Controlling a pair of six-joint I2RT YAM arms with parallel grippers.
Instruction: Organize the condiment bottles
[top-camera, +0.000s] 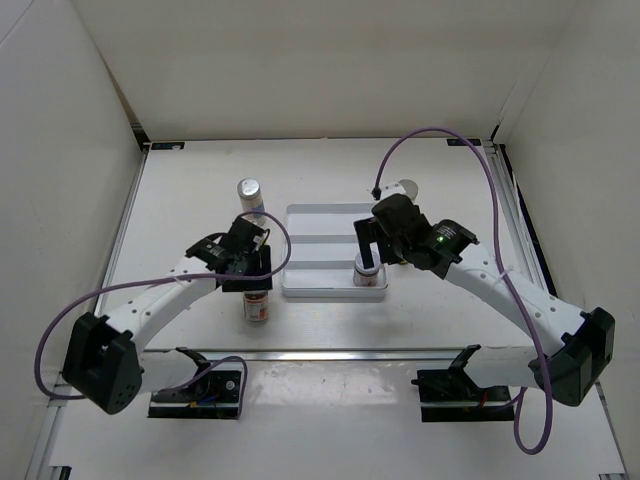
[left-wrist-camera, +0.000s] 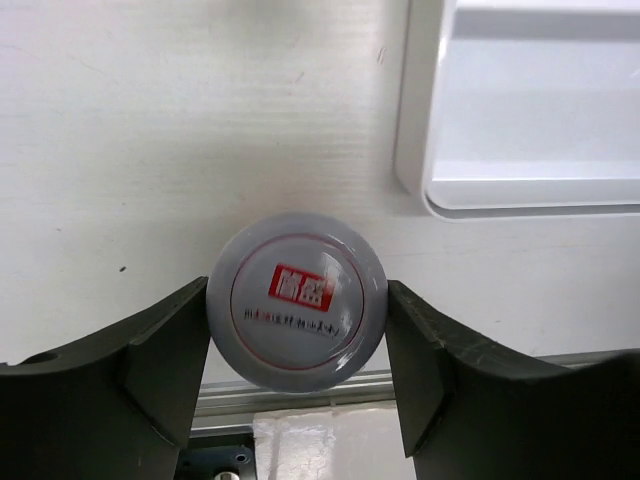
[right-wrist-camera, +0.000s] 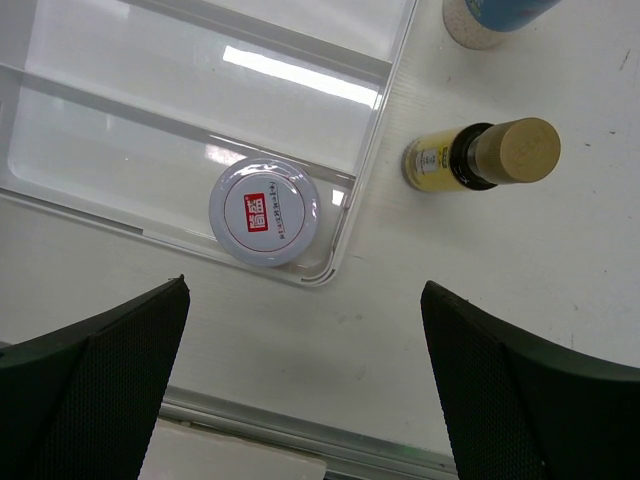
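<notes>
Dark fingers (left-wrist-camera: 150, 370) of the left gripper (left-wrist-camera: 297, 312) clasp the squat jar (left-wrist-camera: 297, 298) on the table (left-wrist-camera: 150, 120) beside the tray (left-wrist-camera: 415, 120), while the right gripper (right-wrist-camera: 305, 290) hangs open, so lift straight before crossing the tray rim.

Both arms reach inward over the table, wrists tipped down. The left gripper (top-camera: 256, 288) presses both fingers (left-wrist-camera: 160, 350) against the lid of a squat jar (left-wrist-camera: 297, 300). The right gripper (right-wrist-camera: 305, 290) hangs with jaws spread wide.
</notes>
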